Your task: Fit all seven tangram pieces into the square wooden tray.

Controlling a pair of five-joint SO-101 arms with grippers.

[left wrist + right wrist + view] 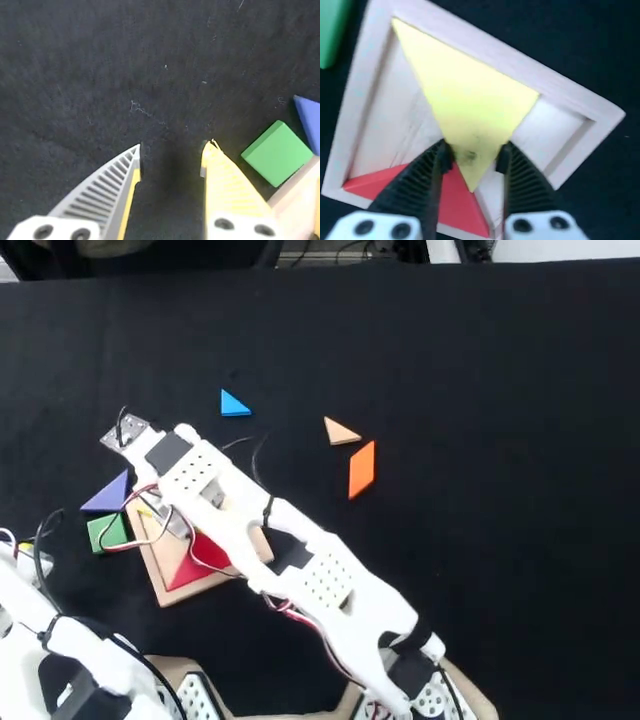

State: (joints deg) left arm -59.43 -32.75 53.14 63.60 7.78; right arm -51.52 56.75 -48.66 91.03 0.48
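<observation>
Square wooden tray (495,62) sits at about 8 o'clock on the black tabletop (480,360), and the right pincer (470,155) is directly over it, closed onto the pointed corner of the yellow triangle (465,100). That piece is inside the frame beside the red piece (462,205); whether it lies flat, I can't tell. Green square (108,532) is just off the tray's 9 o'clock, and the purple triangle (108,495) is at 10. Blue triangle (234,403) is out at 12. Tan triangle (340,431) and orange parallelogram (361,469) are near each other at 2, well apart from the tray. Left pincer (172,150) hangs spread open over bare cloth, gripping nothing, with the green square nearby.
</observation>
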